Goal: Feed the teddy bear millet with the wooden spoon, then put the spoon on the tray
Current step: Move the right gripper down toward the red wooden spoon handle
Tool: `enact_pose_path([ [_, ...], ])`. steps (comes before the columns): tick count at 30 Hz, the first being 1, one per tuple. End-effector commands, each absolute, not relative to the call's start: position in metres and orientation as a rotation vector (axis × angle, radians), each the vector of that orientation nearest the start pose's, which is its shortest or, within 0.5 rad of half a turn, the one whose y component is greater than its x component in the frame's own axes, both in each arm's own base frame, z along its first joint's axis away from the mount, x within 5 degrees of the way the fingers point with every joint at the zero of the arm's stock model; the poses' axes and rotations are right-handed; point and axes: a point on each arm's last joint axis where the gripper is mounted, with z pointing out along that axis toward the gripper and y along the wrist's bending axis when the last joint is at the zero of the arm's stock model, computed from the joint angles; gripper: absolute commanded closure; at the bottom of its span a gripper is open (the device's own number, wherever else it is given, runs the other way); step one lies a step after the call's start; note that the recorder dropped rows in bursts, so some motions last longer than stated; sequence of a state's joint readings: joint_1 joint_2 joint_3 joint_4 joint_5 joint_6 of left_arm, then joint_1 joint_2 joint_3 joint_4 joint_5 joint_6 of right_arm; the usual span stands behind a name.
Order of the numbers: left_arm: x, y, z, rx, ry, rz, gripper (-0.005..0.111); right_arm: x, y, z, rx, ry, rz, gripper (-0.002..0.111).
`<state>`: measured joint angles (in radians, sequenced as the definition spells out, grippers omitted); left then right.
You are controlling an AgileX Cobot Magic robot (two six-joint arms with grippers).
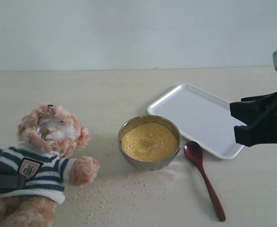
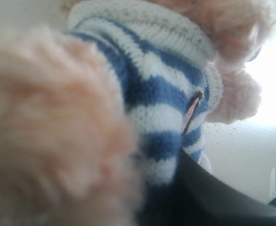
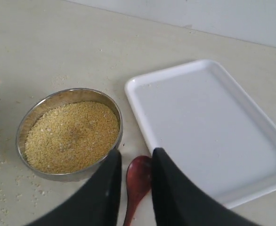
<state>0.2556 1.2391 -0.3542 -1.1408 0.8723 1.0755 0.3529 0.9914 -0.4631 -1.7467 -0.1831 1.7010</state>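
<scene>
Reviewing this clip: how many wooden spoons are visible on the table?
1. The slim dark reddish-brown wooden spoon lies flat on the table, its bowl end between the round steel bowl and the flat white tray. No other shows.

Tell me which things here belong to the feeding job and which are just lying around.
For the job: teddy bear, millet in the steel bowl, wooden spoon, tray.
Lying about: loose grains scattered on the table.
</scene>
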Motion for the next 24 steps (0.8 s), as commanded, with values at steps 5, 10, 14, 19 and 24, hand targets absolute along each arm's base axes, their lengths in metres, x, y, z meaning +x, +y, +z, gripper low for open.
enact_pose_path([
  [5,0.165,-0.023,0.178,-0.016,2.536,-0.957,0.102,0.176,0.081,0.248,-0.297,2.065,0.487,0.084],
  [10,0.165,-0.023,0.178,-0.016,2.536,-0.957,0.102,0.169,0.087,0.241,-0.433,2.019,0.538,0.084],
  [14,0.165,-0.023,0.178,-0.015,2.536,-0.959,0.102,0.162,0.078,0.218,-0.460,2.029,0.381,0.084],
  [19,0.165,-0.023,0.178,-0.015,2.536,-0.959,0.102,0.152,0.080,0.209,-0.552,2.254,0.178,0.084],
  [24,0.165,-0.023,0.178,-0.018,2.536,-0.953,0.102,0.138,0.093,0.223,-0.799,2.440,0.106,0.084],
])
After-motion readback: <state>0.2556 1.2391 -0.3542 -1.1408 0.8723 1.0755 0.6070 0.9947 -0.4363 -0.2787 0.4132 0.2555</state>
